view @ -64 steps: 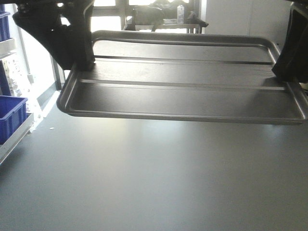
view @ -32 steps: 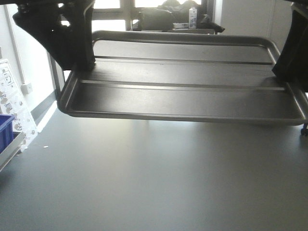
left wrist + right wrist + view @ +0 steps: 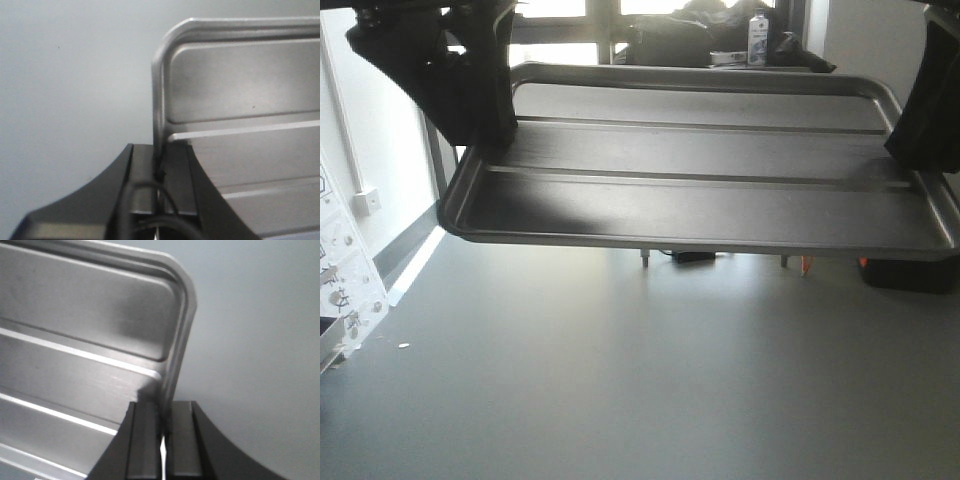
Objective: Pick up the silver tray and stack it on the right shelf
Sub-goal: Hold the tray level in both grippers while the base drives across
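Silver tray (image 3: 700, 190) held level above grey floor (image 3: 620, 380); left gripper (image 3: 160, 175) clamped on left rim, right gripper (image 3: 164, 422) clamped on right rim; white bottle (image 3: 758, 38) behind tray; black box (image 3: 910, 272) on floor beyond.

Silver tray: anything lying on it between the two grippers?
Nothing. The front view shows the tray bare between the left gripper and right gripper, apart from its own two ribs.

1. Brushed metal throughout the silver tray (image 3: 700, 190); fine grain lines along its base, satin rather than mirror-bright.
2. Brighter, polished gleam on the 2 raised ribs and the rolled rim.
3. Black, matt, smooth, plastic-looking jaws on the left end effector (image 3: 160, 172) and the right end effector (image 3: 164, 420); faint dull sheen along their edges.
4. Smooth, plain grey floor (image 3: 620, 380), slightly glossy, with a soft pale reflection.
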{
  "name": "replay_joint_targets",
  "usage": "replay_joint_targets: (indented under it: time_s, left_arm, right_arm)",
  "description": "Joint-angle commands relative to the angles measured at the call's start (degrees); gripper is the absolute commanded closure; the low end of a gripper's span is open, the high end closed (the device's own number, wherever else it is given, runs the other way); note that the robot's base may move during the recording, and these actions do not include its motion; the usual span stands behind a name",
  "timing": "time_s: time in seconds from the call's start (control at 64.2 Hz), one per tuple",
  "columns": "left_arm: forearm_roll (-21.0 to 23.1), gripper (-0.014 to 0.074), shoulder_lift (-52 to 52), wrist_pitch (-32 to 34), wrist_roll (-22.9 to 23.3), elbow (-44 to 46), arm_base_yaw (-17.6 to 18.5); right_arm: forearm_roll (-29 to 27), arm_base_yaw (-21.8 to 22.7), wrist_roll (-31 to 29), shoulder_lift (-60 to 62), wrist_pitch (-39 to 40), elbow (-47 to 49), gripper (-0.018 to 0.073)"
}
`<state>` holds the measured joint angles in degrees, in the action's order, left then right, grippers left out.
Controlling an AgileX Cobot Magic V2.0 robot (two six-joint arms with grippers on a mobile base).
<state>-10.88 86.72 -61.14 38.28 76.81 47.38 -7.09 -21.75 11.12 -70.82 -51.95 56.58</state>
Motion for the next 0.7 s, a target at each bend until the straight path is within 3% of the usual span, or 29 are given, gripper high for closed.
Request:
replay_joint_targets:
  time_s: [0.0, 0.686]
  left_arm:
    - [-0.9, 0.0697, -2.3, 1.3, -1.0, 1.7, 0.4]
    - [-1.0, 0.0697, -1.7, 1.3, -1.0, 1.7, 0.4]
  right_arm:
    - [0.4, -0.1, -1.7, 1.4, 2.1, 2.0, 0.0503]
    - [0.4, -0.1, -1.7, 1.4, 2.1, 2.0, 0.0503]
